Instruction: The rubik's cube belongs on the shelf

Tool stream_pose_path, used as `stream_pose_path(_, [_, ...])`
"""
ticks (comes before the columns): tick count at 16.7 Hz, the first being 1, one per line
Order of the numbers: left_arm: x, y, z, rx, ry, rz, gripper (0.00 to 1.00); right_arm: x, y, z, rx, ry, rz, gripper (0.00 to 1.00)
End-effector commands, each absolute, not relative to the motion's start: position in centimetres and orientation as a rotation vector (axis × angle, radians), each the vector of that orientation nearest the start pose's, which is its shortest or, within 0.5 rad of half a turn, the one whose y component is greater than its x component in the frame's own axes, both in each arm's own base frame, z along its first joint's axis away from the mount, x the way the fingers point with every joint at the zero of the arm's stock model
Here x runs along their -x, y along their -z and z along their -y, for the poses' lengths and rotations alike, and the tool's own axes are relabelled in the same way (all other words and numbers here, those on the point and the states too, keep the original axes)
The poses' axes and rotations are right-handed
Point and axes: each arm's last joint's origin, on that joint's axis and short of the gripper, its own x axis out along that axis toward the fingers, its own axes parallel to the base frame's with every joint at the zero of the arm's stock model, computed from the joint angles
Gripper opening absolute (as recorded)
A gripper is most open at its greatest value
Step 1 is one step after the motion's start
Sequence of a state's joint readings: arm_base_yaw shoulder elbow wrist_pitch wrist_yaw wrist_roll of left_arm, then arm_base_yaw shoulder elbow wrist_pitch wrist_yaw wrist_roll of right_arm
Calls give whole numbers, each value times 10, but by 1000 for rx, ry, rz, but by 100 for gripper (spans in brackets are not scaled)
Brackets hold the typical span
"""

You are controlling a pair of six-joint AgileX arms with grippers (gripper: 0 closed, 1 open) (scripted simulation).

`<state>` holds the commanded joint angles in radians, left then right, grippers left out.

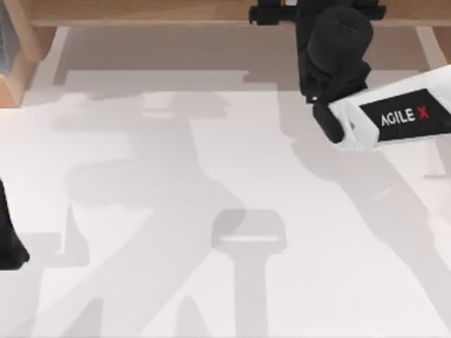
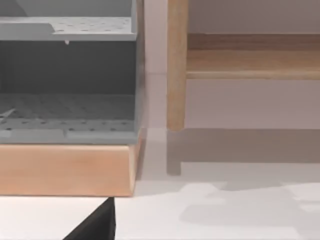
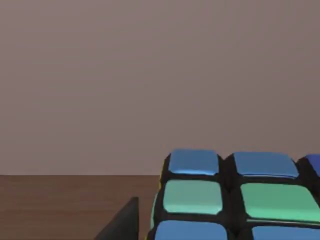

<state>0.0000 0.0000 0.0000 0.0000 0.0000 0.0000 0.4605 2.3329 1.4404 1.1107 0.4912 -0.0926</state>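
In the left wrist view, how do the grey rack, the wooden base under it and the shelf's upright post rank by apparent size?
1. Grey rack, largest.
2. Wooden base under it.
3. Shelf's upright post, smallest.
The rack and base run off the picture's edge, and nearness to the camera may enlarge them.

The words "AGILE X" are written in white letters, with a red X, on a black patch on the right arm [image 1: 403, 116].
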Motion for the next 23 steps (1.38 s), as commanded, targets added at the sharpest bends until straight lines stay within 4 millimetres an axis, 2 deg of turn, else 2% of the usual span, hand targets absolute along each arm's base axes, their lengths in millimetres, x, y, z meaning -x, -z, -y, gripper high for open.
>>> stream_pose_path(9, [-106,-160,1,0,0,0,100,-452,-158,-217,3,9,199,100])
stream_pose_path(12, [-106,-160,1,0,0,0,100,-448,-159,-200,44,-18,206,100])
stream_pose_path(14, [-106,-160,1,0,0,0,100,-441,-157,-177,115,-57,207,100])
stream_pose_path(17, [-106,-160,1,0,0,0,100,-421,-148,-127,286,-136,201,100])
stream_pose_path(20, [-106,-160,1,0,0,0,100,-390,-133,-65,504,-223,189,100])
stream_pose_path(23, [-106,-160,1,0,0,0,100,-349,-117,-2,734,-293,183,100])
